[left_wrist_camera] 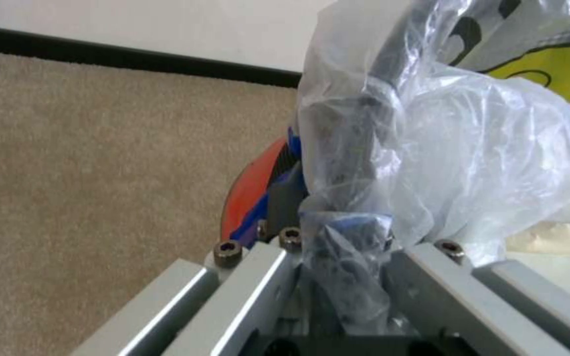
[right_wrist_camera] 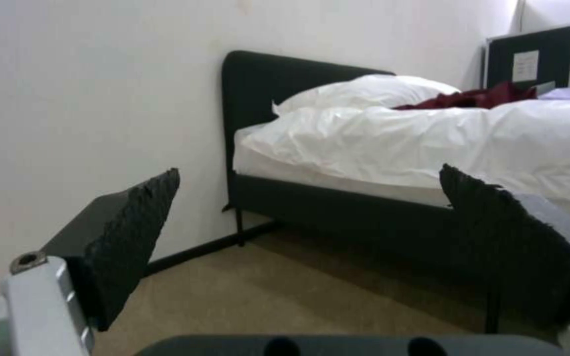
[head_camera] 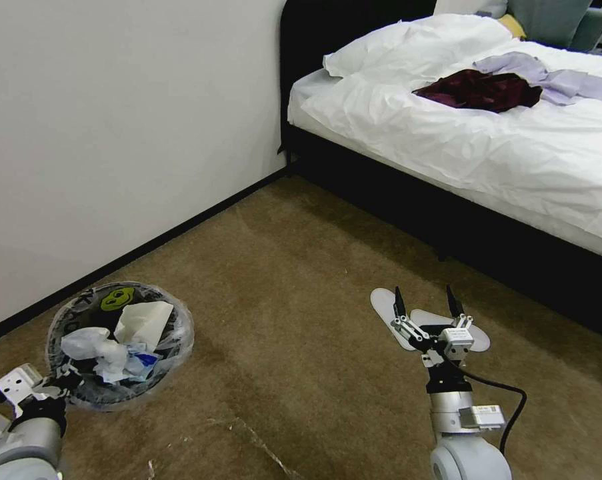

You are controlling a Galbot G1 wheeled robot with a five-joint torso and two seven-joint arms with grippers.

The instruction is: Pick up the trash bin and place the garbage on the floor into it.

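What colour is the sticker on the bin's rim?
Yellow-green sticker, clearest in the left wrist view.

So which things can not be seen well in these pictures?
- Head view: bottom of the trash bin, hidden by tissues and crinkly liner.
- Left wrist view: left pincer tips, wrapped in the liner at the rim.
- Head view: the flat white things on the floor, partly behind the open right pincer; what they are is unclear.
- Under the bed: dark.
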